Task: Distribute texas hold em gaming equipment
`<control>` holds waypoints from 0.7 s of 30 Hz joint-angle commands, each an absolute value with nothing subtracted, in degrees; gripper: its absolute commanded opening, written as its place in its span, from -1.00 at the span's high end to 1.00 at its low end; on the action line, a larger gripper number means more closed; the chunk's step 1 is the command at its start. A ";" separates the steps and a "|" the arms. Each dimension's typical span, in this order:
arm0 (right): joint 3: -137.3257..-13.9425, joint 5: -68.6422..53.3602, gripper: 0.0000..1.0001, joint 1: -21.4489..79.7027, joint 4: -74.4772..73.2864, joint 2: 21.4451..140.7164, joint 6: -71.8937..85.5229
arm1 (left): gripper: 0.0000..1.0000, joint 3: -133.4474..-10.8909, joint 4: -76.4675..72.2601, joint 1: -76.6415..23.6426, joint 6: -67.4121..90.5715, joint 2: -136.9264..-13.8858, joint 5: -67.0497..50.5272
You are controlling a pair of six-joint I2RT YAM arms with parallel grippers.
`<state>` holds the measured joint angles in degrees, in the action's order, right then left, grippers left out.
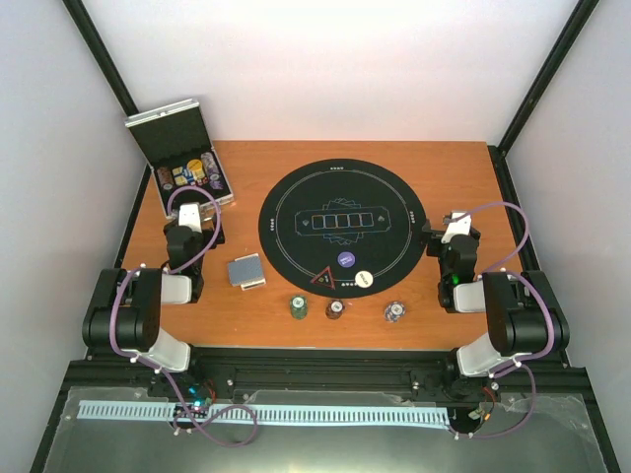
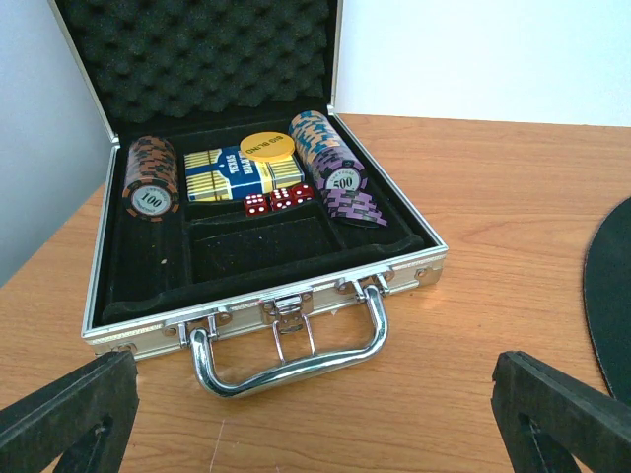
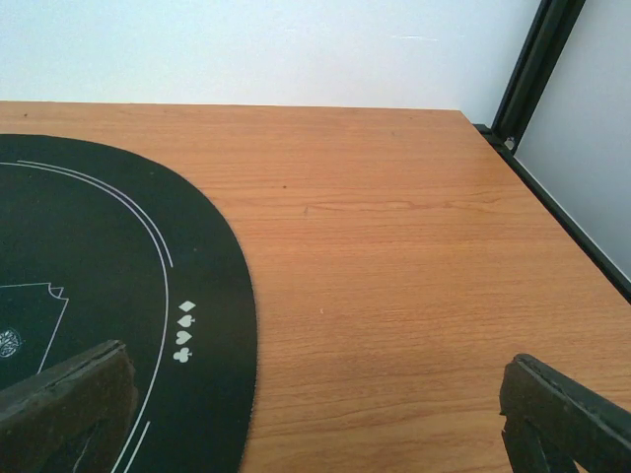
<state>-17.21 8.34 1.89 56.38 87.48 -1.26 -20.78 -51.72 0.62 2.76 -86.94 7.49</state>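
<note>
- Here, the left gripper (image 2: 315,422) hangs wide open with nothing between its fingers, facing the handle side of the open metal case (image 2: 266,296), which sits at the far-left corner of the table (image 1: 473,177).
- Inside the case, at the back, stand a stack of brown chips (image 2: 150,177) marked 100, blue-and-yellow card boxes (image 2: 227,175) with a yellow disc (image 2: 268,146) on top, red dice (image 2: 279,200) in front of the boxes, and purple chips (image 2: 345,182) marked 500 on the right.
- The right gripper (image 3: 315,414) is spread wide as well and holds nothing. It hovers over bare wood just beside the right edge of the round black mat (image 1: 296,207).
- The deck (image 1: 245,271) lies on the wood, grey-blue back up, between the left arm and the mat's near-left edge.
- 3 chips sit in a row on the wood near the mat's near edge: the green chip (image 1: 299,307), the maroon chip (image 1: 336,309) and the purple-white chip (image 1: 394,311), left to right. Whether each is single or a small pile, I cannot tell.
- On the mat, close to its near rim, a purple chip (image 1: 345,260) lies beside the white disc (image 1: 364,279).
</note>
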 commanded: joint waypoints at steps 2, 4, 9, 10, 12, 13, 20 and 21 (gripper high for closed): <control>-17.66 8.70 -1.00 1.34 58.89 87.28 -1.63 | -1.00 -21.55 -52.51 0.64 3.52 -87.15 7.74; -17.67 8.70 -1.00 1.32 58.88 87.28 -1.64 | -1.00 -21.58 -52.56 0.62 3.52 -87.12 7.73; -17.73 8.52 -1.00 1.17 58.75 87.22 -1.49 | -1.00 -22.25 -51.15 0.98 2.99 -87.01 4.85; -17.80 9.69 -1.00 1.21 58.32 86.77 -1.16 | -1.00 -22.91 -49.52 1.60 2.95 -86.70 3.31; -19.74 16.09 -1.00 1.19 52.18 83.77 1.65 | -0.99 -24.88 -45.25 2.21 3.29 -85.47 2.18; -21.19 17.17 -1.00 0.84 48.30 82.06 2.98 | -0.99 -26.83 -41.00 2.32 3.27 -84.75 1.78; -30.59 16.71 -1.00 0.26 23.27 70.59 4.28 | -1.00 -42.93 -7.87 4.84 0.19 -80.54 -2.93; -34.32 16.27 -1.00 0.22 16.15 70.93 3.41 | -1.00 -45.09 -3.60 4.99 -0.44 -79.13 -3.71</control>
